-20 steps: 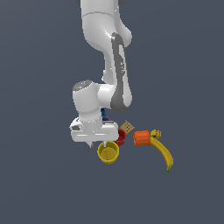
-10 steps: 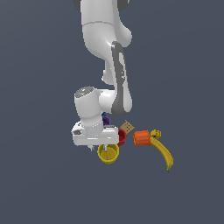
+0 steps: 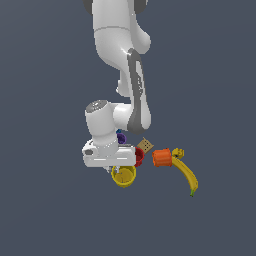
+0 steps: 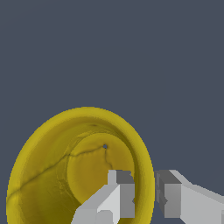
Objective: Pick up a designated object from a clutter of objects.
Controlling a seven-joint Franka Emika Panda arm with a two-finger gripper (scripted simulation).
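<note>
The plain yellow cup stands at the front of the clutter, and it fills the lower left of the wrist view, seen from above into its hollow. My gripper is down on the cup's rim. In the wrist view the gripper straddles the wall, with one finger inside the cup and the other outside. The jaws stand narrow, pinched on the rim. The cup rests on the floor.
Right behind the hand lie a red cup, a purple cup and a tan dotted block. An orange cup and a long yellow banana lie to the exterior view's right.
The hand has come down a little onto the yellow cup, which has stayed in place. The other toys have not moved.
</note>
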